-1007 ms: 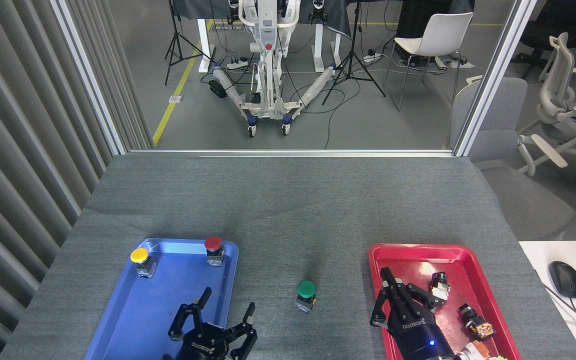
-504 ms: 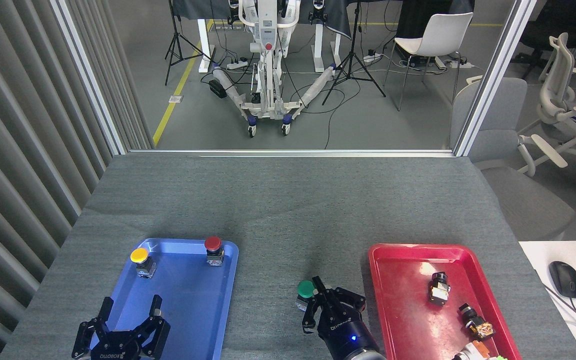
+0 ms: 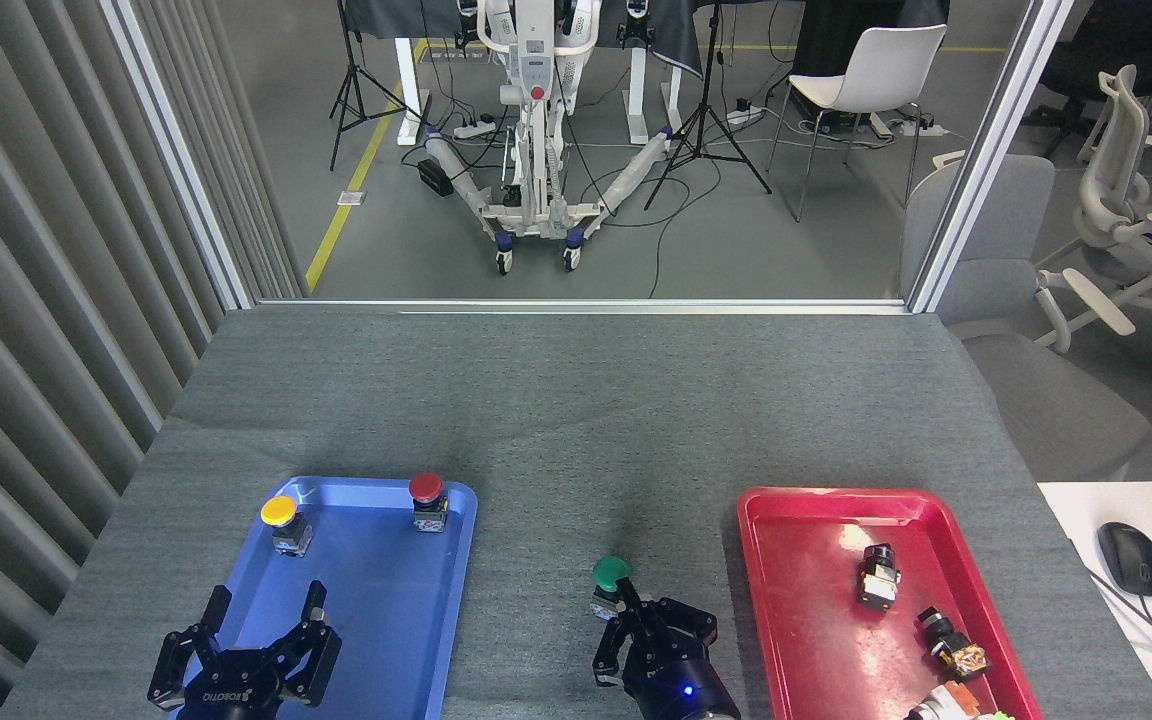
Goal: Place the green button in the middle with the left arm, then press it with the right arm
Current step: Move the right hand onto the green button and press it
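The green button (image 3: 611, 572) is standing on the bare grey counter (image 3: 556, 420) between the trays, the right hand (image 3: 633, 612), fingers together, touching its cap, seemingly pressing; left hand (image 3: 258, 622) is hovering, fingers apart. Next: straight-down pressure.

left hand (image 3: 258, 634): black linked fingers, white ROBOTIQ lettering | right hand (image 3: 648, 625): black (blue light glowing)

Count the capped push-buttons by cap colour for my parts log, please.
Yellow: 1, the yellow button in the blue tray
Red: 1, the red button in that tray
Green: 1, the green button on the grey table
Total: 3
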